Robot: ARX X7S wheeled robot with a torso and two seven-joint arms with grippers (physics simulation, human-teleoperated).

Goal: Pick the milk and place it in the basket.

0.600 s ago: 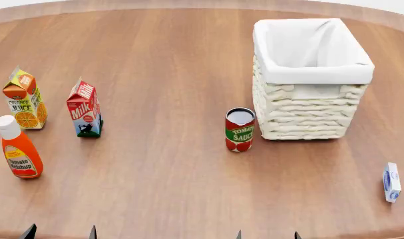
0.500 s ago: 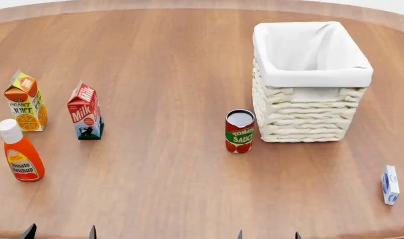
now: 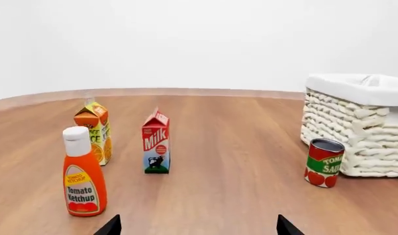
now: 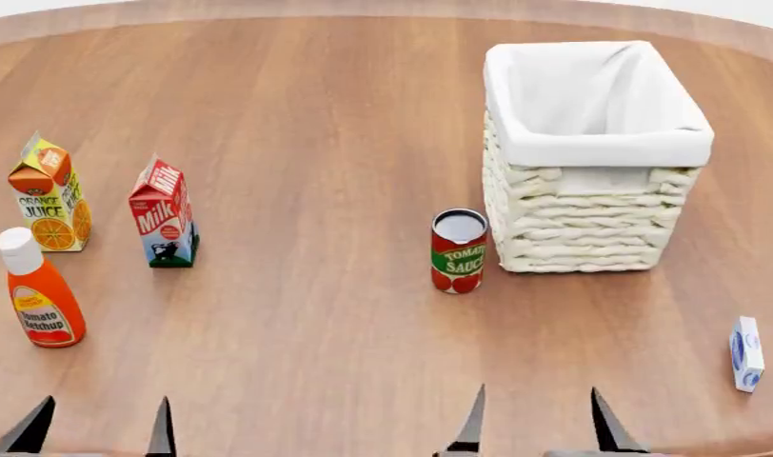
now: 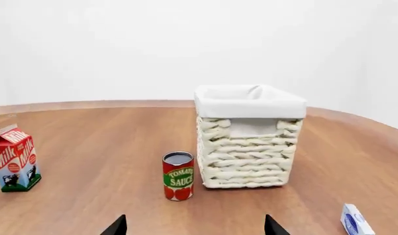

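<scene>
The milk (image 4: 162,213), a red gable-top carton with a cow picture, stands upright at the table's left; it also shows in the left wrist view (image 3: 156,141) and the right wrist view (image 5: 14,158). The basket (image 4: 590,205), cream wicker with white lining, stands at the right, empty inside; it shows in the left wrist view (image 3: 362,127) and the right wrist view (image 5: 248,147) too. My left gripper (image 4: 98,427) is open and empty at the near edge, well short of the milk. My right gripper (image 4: 539,421) is open and empty, in front of the basket.
An orange juice carton (image 4: 49,194) and a ketchup bottle (image 4: 37,290) stand left of the milk. A tomato sauce can (image 4: 459,250) stands just left of the basket's front. A small white-and-blue box (image 4: 746,353) lies at the far right.
Both grippers' fingertips have risen further into the head view from the near edge. The head view shifted slightly early on, then held still. No object has moved.
</scene>
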